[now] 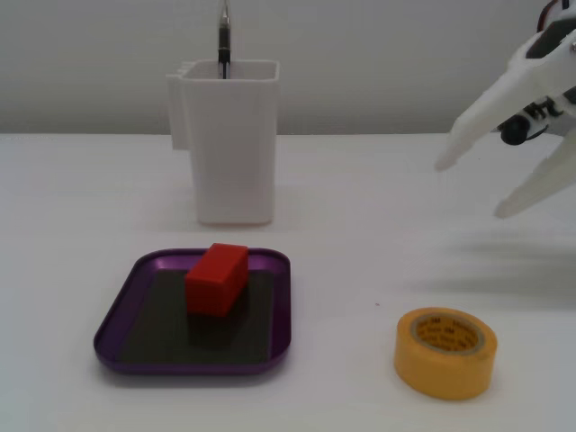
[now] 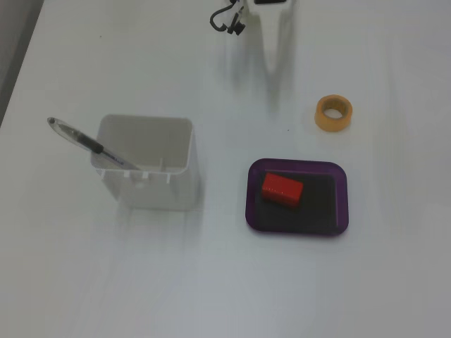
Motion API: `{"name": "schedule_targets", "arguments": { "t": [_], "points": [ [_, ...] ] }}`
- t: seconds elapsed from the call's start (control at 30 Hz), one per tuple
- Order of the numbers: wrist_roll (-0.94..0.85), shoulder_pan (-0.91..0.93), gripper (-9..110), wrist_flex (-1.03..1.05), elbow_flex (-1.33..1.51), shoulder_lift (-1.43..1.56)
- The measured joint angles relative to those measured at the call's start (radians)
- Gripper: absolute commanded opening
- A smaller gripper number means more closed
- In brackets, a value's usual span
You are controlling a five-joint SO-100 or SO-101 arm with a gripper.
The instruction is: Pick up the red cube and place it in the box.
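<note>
The red cube (image 1: 217, 278) sits inside the box (image 1: 126, 306), on its dark bottom, close to the back rim. My claw (image 1: 468, 189) is up in the air near the right edge of the surface (image 1: 378, 189), wide open and holding nothing. The job looks done to me. If I swing low I could knock the yellow tape roll (image 1: 445, 352), which is just under my way, or bump the tall white holder (image 1: 229, 139) with the pen (image 2: 77, 139) behind the box. The right side and the front left corner have lots of open room
</note>
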Motion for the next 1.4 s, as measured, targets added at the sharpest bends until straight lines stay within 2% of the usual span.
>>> {"name": "schedule_targets", "arguments": {
  "t": [0.13,0.5,0.57,0.7,1.4],
  "points": [
    [0.000,0.003,19,-0.002,0.133,0.181],
    [0.000,-0.005,18,-0.002,0.235,0.184],
    [0.000,-0.005,14,0.009,0.249,0.184],
    [0.000,-0.005,-1,0.055,0.255,0.184],
    [0.003,-0.005,0,0.074,0.255,0.184]
  ]
}}
